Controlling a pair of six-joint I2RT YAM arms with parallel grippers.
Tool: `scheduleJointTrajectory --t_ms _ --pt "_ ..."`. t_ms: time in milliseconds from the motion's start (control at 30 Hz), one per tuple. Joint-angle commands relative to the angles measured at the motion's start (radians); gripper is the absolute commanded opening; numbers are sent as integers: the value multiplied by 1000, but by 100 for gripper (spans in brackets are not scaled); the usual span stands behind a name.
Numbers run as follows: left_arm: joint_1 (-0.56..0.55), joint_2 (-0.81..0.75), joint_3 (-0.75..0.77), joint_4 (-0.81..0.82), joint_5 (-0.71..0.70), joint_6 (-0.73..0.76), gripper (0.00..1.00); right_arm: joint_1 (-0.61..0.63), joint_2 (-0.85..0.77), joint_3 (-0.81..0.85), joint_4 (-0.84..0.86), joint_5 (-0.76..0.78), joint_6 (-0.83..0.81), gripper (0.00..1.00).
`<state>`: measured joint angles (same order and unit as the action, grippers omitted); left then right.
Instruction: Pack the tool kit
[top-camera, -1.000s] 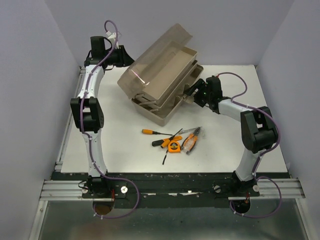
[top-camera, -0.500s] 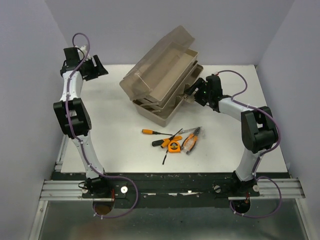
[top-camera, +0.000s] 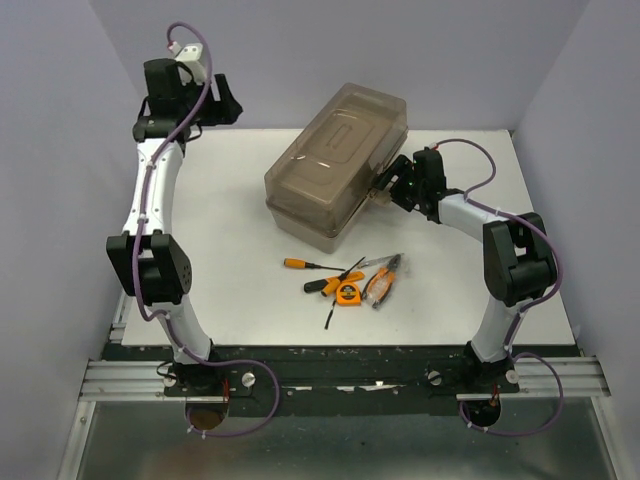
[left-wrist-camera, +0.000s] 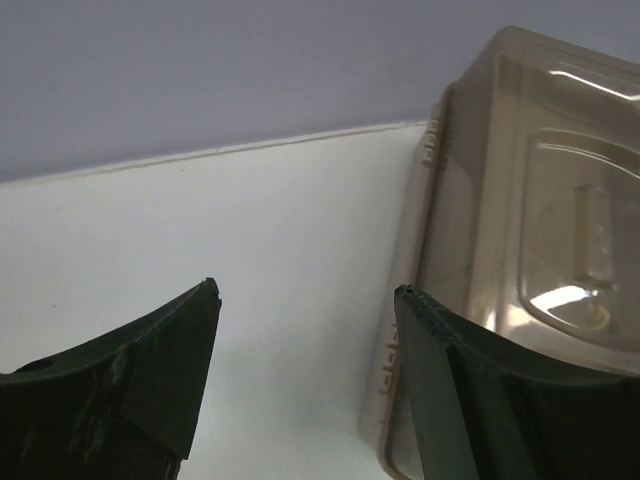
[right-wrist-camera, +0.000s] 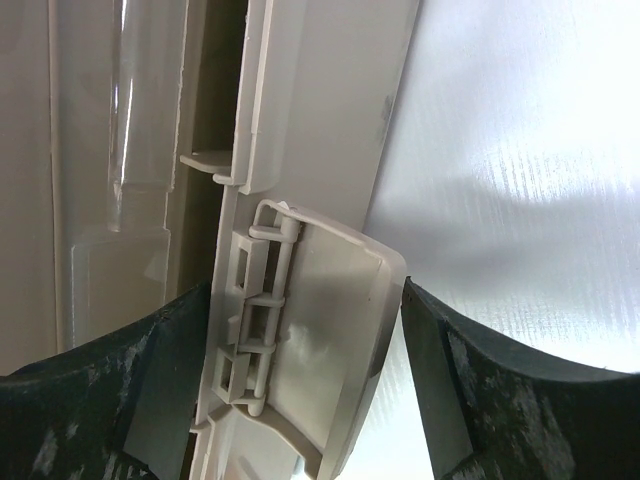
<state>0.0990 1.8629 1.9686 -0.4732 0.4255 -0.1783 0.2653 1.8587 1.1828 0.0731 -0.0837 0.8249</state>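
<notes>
toolbox (top-camera: 335, 165): far-centre of desk (top-camera: 230, 230), smoky lid (top-camera: 350, 135) down over beige base.
long axis: diag., near-left to far-right in top view.
latch (right-wrist-camera: 330, 330): on box's right long side; flap stands off the wall, prob. not snapped home.
R claw (top-camera: 388, 187): spread, one finger each side of latch, pinching nothing.
box vs R claw: directly ahead of it, side-on to the long axis.
L claw (left-wrist-camera: 305, 292): spread, empty, raised at far-left; box lies off to its right, well apart.
nearer arm: R, clearly.
loose tools: screwdriver (top-camera: 300, 264), tape measure (top-camera: 347, 294), pliers (top-camera: 382, 280) on desk near side of box, apart from both claws.
judgement: latch work suits R arm; tools lie outside the shut box, so packing looks incomplete.
</notes>
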Motion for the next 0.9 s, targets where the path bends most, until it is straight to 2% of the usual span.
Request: scheduleJointTrajectory --t_ms 0,200,400,500,733,867 --pt "-177 -73 29 -10 -21 173 84 -12 30 15 -55 59 -41 82" --pt "-431 -96 23 -102 -23 402 94 -12 37 20 -55 53 -30 82" --pt "-593 -9 53 -177 -76 425 95 -12 36 17 -44 39 -27 82" --pt "-668 33 62 -197 -172 468 98 -12 30 12 -42 41 -30 82" --pt "-746 117 69 -199 -453 568 99 -14 36 -3 -32 35 -24 82" --pt "-751 139 52 -199 -479 599 99 -17 40 -14 -26 33 -23 82"
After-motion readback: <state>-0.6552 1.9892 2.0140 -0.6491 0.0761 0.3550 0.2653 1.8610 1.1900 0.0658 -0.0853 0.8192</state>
